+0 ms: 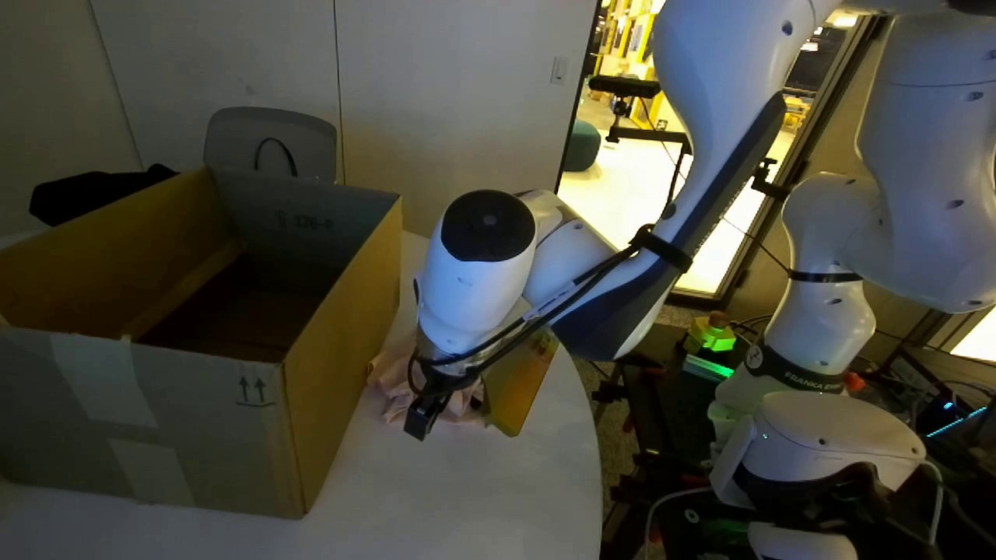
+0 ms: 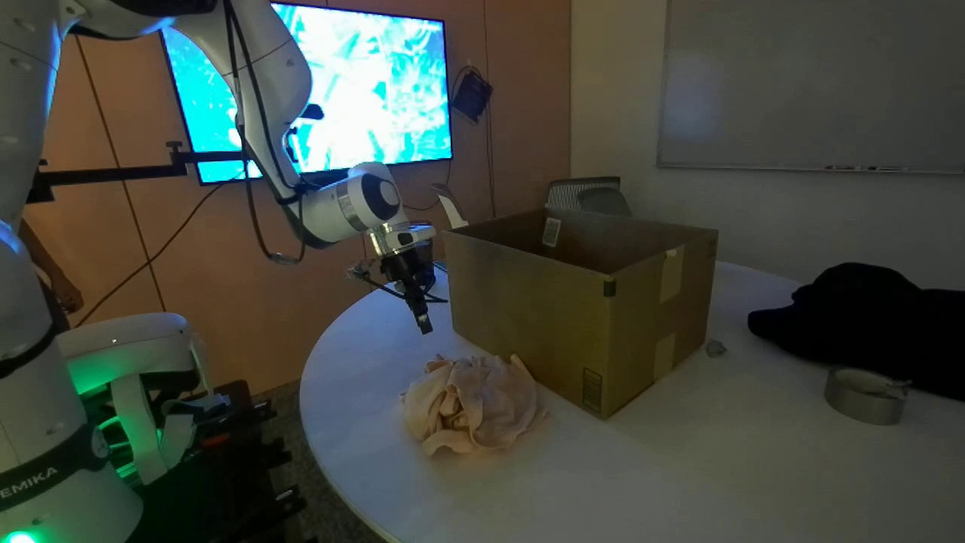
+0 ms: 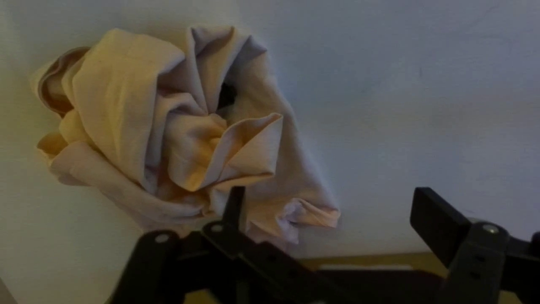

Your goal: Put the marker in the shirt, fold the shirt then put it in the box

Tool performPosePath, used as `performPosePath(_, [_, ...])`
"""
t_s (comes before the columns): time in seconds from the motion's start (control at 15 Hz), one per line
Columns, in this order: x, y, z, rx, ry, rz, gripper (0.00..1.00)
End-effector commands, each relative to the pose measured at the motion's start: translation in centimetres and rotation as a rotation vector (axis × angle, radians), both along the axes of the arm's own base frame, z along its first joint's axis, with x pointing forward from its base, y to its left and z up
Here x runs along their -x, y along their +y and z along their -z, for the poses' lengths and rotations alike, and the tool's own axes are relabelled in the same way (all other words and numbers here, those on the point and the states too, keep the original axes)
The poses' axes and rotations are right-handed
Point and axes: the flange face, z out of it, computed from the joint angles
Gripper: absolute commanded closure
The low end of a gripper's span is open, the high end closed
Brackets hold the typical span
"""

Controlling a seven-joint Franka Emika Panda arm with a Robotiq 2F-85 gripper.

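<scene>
The shirt is a crumpled pale pink cloth on the white table. It shows in both exterior views (image 1: 393,381) (image 2: 475,403) and in the wrist view (image 3: 122,97). A small dark spot shows inside a fold in the wrist view; I cannot tell whether it is the marker, which is not clearly seen otherwise. The open cardboard box (image 1: 334,350) (image 2: 528,302) stands upright beside the shirt. My gripper (image 1: 420,424) (image 2: 424,328) (image 3: 328,202) is open and empty, above the table near the shirt. In the wrist view its left finger overlaps the shirt's edge.
A yellow-brown panel (image 1: 517,389) stands beside the gripper; I cannot tell what it is. A tape roll (image 2: 863,396) and a black cloth (image 2: 867,324) lie on the table past the box. The round table's edge (image 1: 597,467) is near the robot.
</scene>
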Motion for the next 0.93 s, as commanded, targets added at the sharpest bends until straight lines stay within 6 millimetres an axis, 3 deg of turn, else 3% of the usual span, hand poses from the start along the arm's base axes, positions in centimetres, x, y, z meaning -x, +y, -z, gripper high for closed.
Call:
performPosePath(0.0, [1.1, 0.0, -0.3, 0.005, -0.009, 0.022, 0.0])
performPosePath(0.53, [4.2, -1.6, 1.1, 0.023, 0.012, 0.113, 0.0])
performPosePath(0.87, [6.7, -3.4, 0.2, 0.023, -0.011, 0.2, 0.0])
